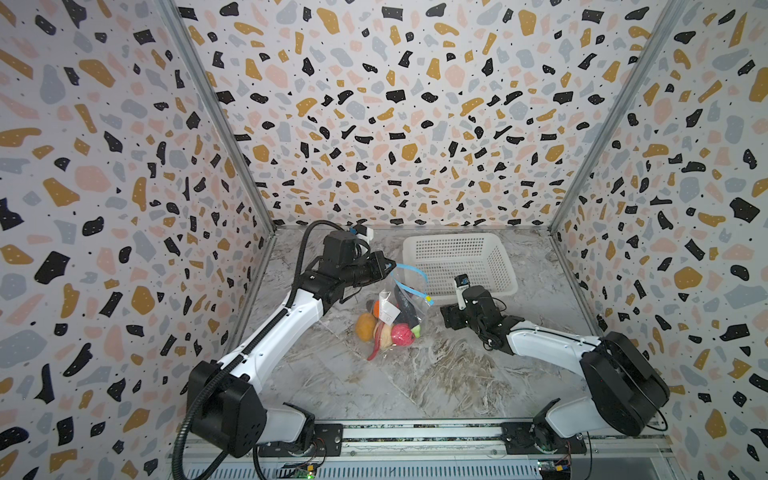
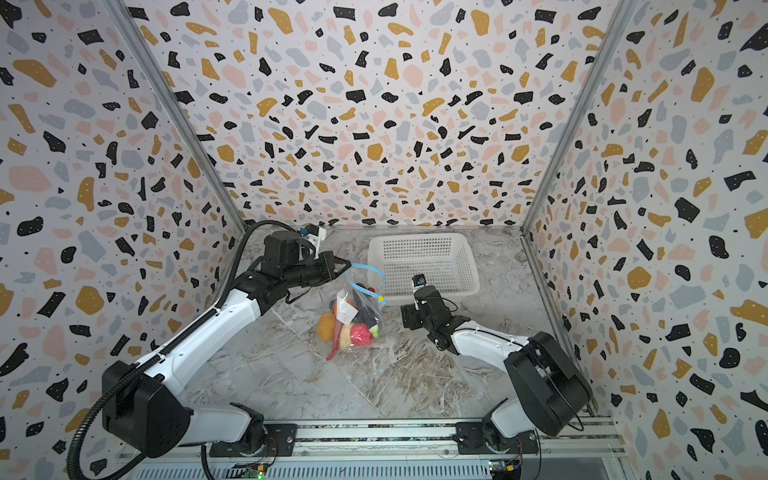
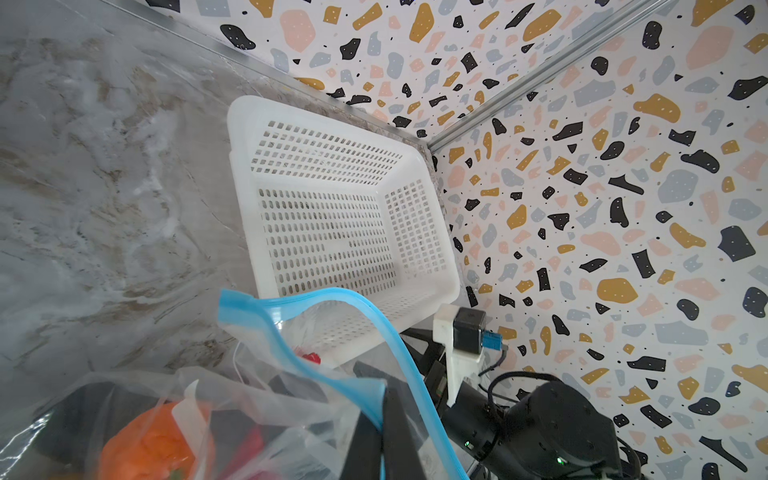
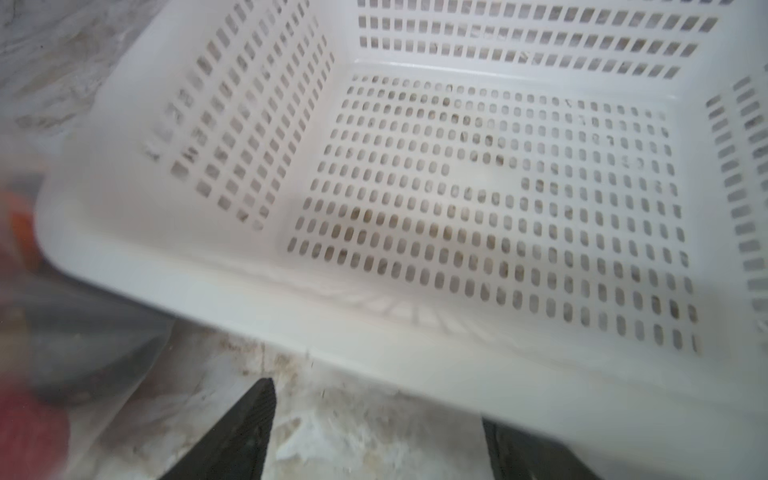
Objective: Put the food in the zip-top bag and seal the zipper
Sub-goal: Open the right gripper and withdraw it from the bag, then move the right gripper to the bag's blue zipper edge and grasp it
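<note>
A: Where is the large clear crinkly zip-top bag (image 1: 392,286)?

B: Near the middle of the marbled grey surface (image 1: 374,386). Its bottom rests there, and its top edge is held up by the left claw (image 1: 390,264).

A: How does that claw stand?

B: Pinched fully together on the bag's rim, at one end of the thin light-blue zipper strip (image 3: 332,296).

A: Is the mouth sealed?

B: No. In the left wrist view the strip's two sides curve well apart. A small yellow end tab (image 1: 428,300) hangs at the other end.

A: And the food?

B: Inside, seen through the plastic. A pink-red ball (image 1: 402,334), a cream ball (image 1: 385,336) and a yellow-orange ball (image 1: 365,327) sit low, touching one another. A red chili (image 1: 376,348) points down into the bottom corner. A dark purple-black piece (image 1: 407,313) lies higher, beside the white rectangular label (image 1: 390,312).

A: The right claw (image 4: 376,403)?

B: Its jaws are spread wide with nothing between them. It hangs low over the surface, to the right of the bag, facing the near wall of the white perforated plastic basket (image 1: 457,243).
</note>
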